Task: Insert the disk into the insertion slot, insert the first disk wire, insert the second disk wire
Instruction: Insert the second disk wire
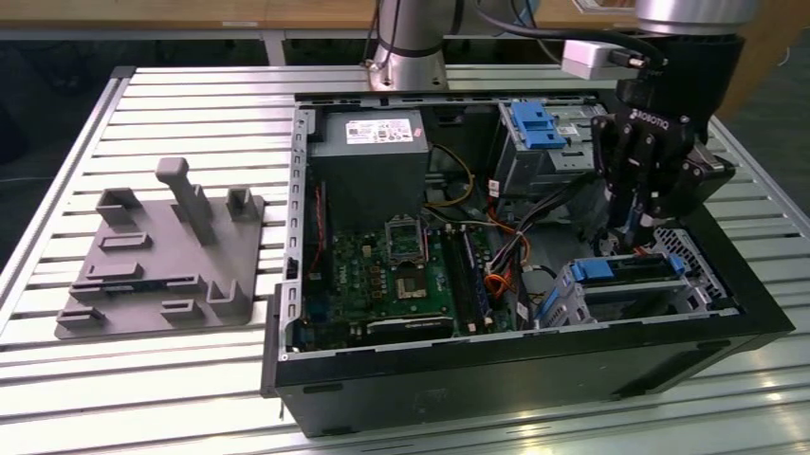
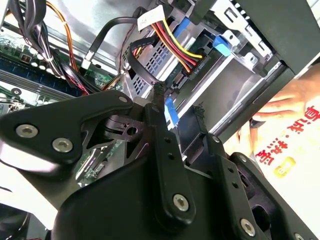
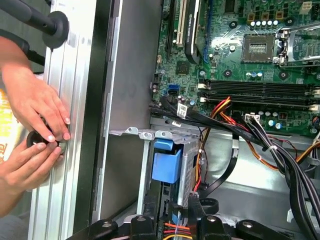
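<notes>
Gripper [image 2: 177, 102] jaws open, empty, over disk [image 1: 623, 269] in insertion slot [image 1: 690, 284]; rigid, fragile—grip blue carrier edges.

the work sits on a table [image 1: 165, 379] of pale metal slats with dark grooves between them, shining where the overhead light catches it. behind it a wooden bench [image 1: 152, 11] runs along the back, and dark floor [image 1: 32, 104] shows past the table's edge on the exterior view's left. at the exterior view's right a brown wooden panel [image 1: 772, 47] stands beside more dark floor.
</notes>
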`<state>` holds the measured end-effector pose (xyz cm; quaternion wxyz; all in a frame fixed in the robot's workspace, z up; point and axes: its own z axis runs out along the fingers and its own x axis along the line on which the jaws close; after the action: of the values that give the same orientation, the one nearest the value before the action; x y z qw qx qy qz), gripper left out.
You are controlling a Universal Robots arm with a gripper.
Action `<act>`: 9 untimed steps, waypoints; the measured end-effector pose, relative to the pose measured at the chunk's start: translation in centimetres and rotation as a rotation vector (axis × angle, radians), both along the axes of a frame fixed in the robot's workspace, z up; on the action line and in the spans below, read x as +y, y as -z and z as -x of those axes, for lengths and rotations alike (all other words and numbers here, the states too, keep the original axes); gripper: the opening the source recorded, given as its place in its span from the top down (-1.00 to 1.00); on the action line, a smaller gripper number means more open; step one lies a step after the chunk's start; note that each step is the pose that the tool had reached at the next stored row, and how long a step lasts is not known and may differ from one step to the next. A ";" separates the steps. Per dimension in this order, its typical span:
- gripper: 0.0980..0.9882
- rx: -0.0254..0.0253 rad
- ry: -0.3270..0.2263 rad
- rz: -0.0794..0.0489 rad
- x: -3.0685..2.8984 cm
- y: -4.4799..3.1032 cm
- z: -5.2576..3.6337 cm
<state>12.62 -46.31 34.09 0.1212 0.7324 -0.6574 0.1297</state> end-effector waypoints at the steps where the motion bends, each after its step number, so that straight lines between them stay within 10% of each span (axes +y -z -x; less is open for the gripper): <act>1: 0.34 0.0001 0.000 0.001 0.00 0.03 0.06; 9: 0.34 0.0000 0.013 0.005 0.02 0.07 0.10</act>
<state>12.52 -46.30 34.02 0.1239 0.7278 -0.6618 0.1306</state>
